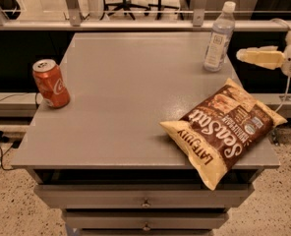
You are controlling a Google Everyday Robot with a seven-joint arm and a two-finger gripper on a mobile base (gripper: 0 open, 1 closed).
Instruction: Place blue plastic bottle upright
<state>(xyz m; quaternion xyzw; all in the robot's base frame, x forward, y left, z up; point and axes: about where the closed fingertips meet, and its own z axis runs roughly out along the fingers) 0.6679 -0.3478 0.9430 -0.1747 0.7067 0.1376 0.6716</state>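
Observation:
The blue plastic bottle point(218, 37) stands upright near the table's back right corner, white cap on top and label facing me. My gripper point(244, 56) is just to its right, past the table's right edge, with its cream fingers point(261, 58) pointing left toward the bottle. A clear gap separates the gripper from the bottle, and nothing is held in it.
A red soda can point(50, 82) stands near the left edge of the grey table point(126, 97). A brown and yellow chip bag point(224, 129) lies at the front right, overhanging the edge. Drawers sit below the tabletop, and a rail runs behind the table.

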